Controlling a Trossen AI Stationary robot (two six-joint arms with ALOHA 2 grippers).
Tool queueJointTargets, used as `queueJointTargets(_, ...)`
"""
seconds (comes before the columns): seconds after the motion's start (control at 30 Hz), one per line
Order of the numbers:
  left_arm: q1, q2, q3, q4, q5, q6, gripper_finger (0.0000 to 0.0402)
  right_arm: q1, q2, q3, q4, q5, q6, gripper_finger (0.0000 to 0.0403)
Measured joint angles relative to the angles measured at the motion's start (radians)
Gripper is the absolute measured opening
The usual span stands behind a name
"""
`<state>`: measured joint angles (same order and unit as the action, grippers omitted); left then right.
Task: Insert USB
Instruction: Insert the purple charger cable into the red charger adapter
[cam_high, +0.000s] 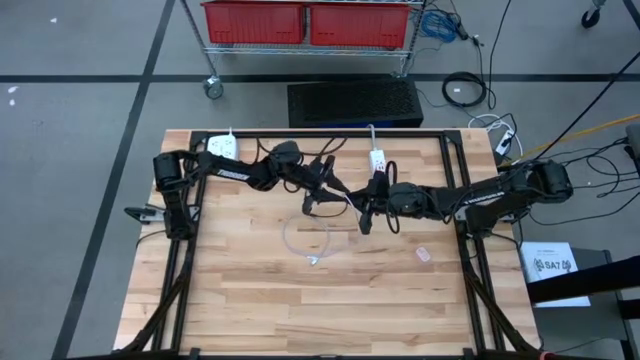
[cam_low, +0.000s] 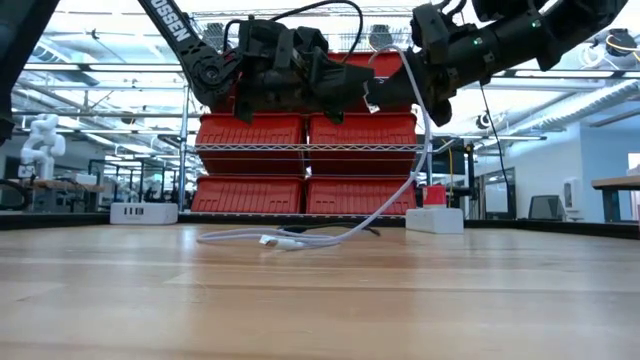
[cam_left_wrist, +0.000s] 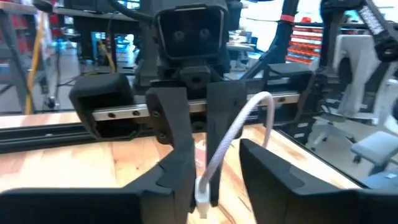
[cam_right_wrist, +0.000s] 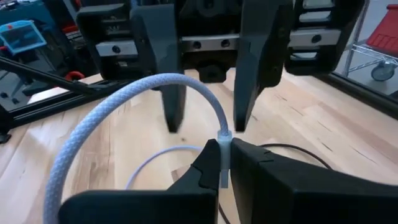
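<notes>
The cable (cam_low: 400, 190) is white, braided and limp. One end is held in the air above the surface (cam_high: 300, 300); the rest droops to the wood and loops there, its free plug (cam_high: 313, 260) lying flat at the loop's near edge. Both arms meet over that loop. The right jaws (cam_right_wrist: 222, 163) are closed tight on the stiff plug moulding, cable arching out above them. The left jaws (cam_left_wrist: 208, 186), facing the right ones, stand part open around the cable just beside the same end; whether they touch it I cannot tell. The cord looks light and will sag and twist, so grip belongs on the hard plug body. The power strip (cam_high: 378, 160) lies beyond the loop, near the surface's far edge.
</notes>
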<state>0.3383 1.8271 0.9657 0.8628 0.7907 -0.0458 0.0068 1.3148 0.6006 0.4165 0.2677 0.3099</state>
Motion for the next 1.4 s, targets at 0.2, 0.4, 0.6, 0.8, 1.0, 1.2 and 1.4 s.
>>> queueJointTargets(0.2, 0.000, 0.000, 0.000, 0.002, -0.032, 0.002, 0.0037, -0.029, 0.000, 0.000, -0.024, -0.077, 0.000, 0.0000)
queueJointTargets(0.4, 0.000, 0.000, 0.000, -0.024, -0.077, 0.000, 0.0011, -0.061, -0.001, 0.003, -0.092, -0.091, -0.012, 0.0014)
queueJointTargets(0.6, 0.017, -0.002, -0.003, -0.031, -0.171, -0.035, 0.0008, -0.108, -0.057, -0.003, -0.231, -0.081, -0.043, 0.0065)
queueJointTargets(0.8, 0.026, -0.004, -0.009, -0.033, -0.260, -0.084, 0.0007, -0.159, -0.197, -0.002, -0.429, -0.008, -0.078, 0.0116)
queueJointTargets(1.0, 0.032, -0.004, -0.009, -0.041, -0.443, -0.145, 0.0007, -0.176, -0.360, -0.001, -0.578, 0.068, -0.090, 0.0147)
queueJointTargets(1.2, 0.020, -0.004, -0.009, -0.037, -0.653, -0.253, 0.0007, -0.094, -0.422, -0.004, -0.531, 0.157, -0.045, 0.0159)
queueJointTargets(1.4, -0.036, -0.004, -0.010, 0.022, -0.827, -0.332, 0.0007, 0.036, -0.223, -0.030, -0.272, 0.388, -0.039, 0.0159)
